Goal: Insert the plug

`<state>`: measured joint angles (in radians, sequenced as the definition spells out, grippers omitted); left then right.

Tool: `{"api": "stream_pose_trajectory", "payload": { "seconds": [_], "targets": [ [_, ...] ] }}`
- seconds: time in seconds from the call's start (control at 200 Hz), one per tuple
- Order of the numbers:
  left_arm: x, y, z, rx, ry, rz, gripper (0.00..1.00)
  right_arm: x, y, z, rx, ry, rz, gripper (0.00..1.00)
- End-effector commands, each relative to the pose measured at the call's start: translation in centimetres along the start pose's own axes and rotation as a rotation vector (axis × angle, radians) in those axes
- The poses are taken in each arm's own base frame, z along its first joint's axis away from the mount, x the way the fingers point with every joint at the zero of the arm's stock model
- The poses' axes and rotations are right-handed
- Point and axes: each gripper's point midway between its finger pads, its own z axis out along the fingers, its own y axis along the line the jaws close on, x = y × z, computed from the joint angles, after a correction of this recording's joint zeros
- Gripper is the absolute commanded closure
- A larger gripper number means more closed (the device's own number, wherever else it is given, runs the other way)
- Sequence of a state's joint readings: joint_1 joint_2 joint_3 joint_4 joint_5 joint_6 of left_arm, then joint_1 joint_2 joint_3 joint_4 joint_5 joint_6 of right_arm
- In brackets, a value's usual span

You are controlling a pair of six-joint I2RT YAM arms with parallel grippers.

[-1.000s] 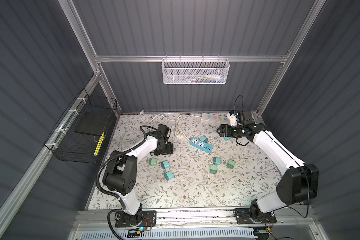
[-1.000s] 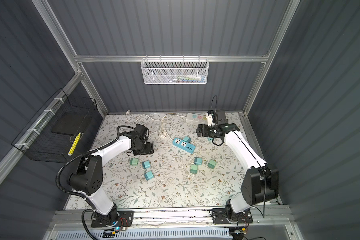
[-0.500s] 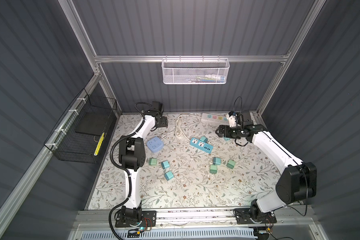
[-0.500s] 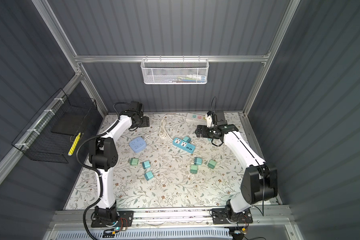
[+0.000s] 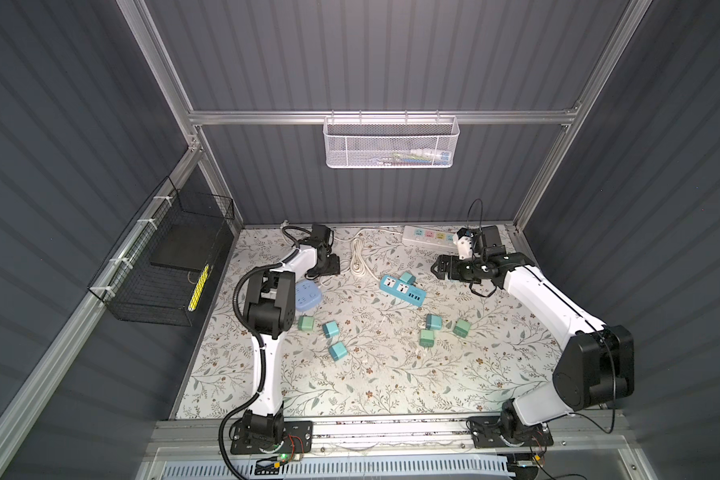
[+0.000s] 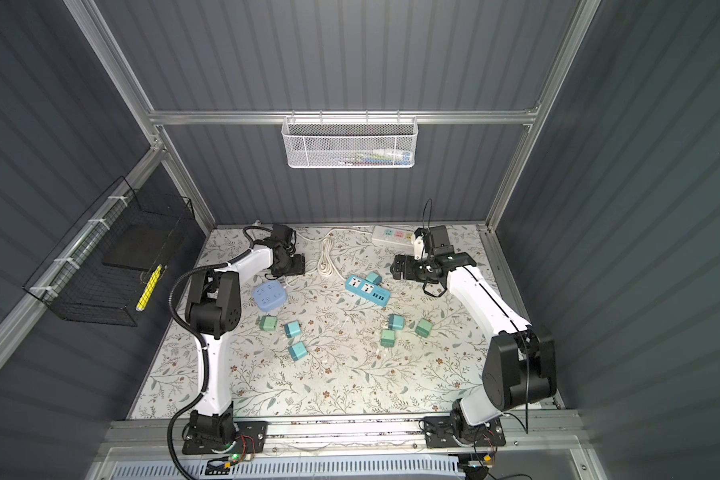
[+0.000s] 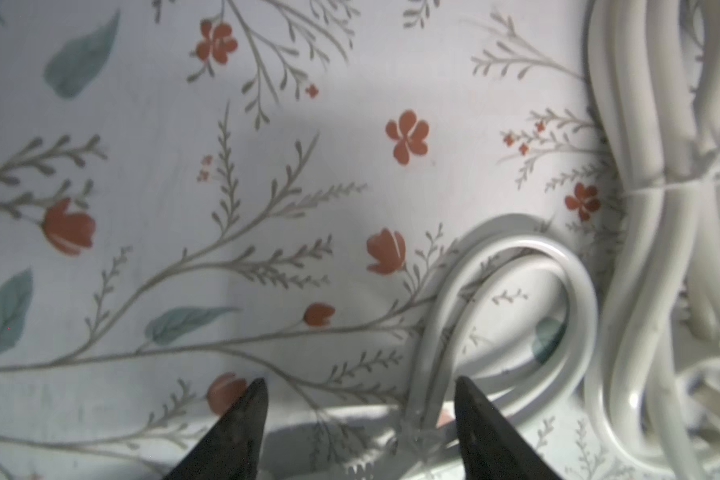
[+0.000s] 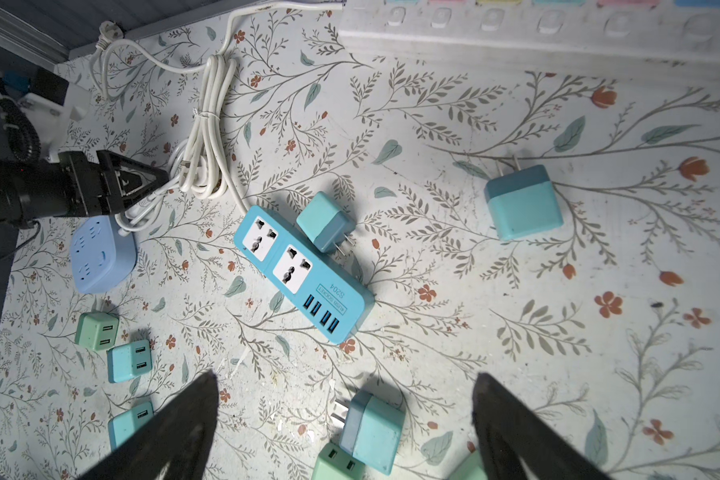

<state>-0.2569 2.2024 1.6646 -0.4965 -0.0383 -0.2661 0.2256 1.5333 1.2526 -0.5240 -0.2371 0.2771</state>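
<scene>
teal plug point(image 5: 408, 277) beside power strip point(image 5: 403, 291)

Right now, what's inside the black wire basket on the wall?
A flat black slab lies in the black wire basket, and a yellow strip sits at its table-side mesh. Anything under the slab is covered.

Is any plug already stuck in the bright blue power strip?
No: both sockets of the blue power strip are empty, and the nearest teal plug lies loose beside it.
</scene>
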Motion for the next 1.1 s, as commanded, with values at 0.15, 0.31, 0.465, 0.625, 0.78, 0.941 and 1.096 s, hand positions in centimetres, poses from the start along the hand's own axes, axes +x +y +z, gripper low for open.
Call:
{"api": "stream_pose_trajectory", "payload": {
  "seconds": [0.15,0.31,0.465,0.625,0.78,0.941,1.096],
  "targets": [
    [6.8,-6.2,0.2,0.047,-0.033,-0.133,0.29,-0.4,0.9,-0.5,-0.026,-0.012,-0.013,0.05],
    [8.5,-8.6,0.2,0.064,-0.055,-0.215,0.31,-0.5,1.2,-0.9,-0.031,-0.018,-0.022,0.05],
    [7.1,-9.8,-1.2,0.078,-0.103,-0.215,0.26,-0.5,1.6,-1.2,-0.035,-0.023,-0.026,0.05],
    [4.1,-10.7,-4.7,0.101,-0.146,-0.099,0.15,-0.5,2.1,-1.8,-0.035,-0.031,-0.045,0.05],
    [1.8,-10.4,-9.9,0.093,-0.188,0.025,0.11,-0.3,2.4,-2.1,-0.031,-0.032,-0.054,0.06],
    [7.5,-8.0,-11.7,0.055,-0.023,0.124,0.13,0.2,2.7,-1.8,-0.008,-0.038,-0.086,0.17],
    [14.9,-6.8,-13.7,0.061,0.17,0.206,0.18,0.9,2.8,-1.0,-0.017,0.007,-0.035,0.2]
  ]
}}
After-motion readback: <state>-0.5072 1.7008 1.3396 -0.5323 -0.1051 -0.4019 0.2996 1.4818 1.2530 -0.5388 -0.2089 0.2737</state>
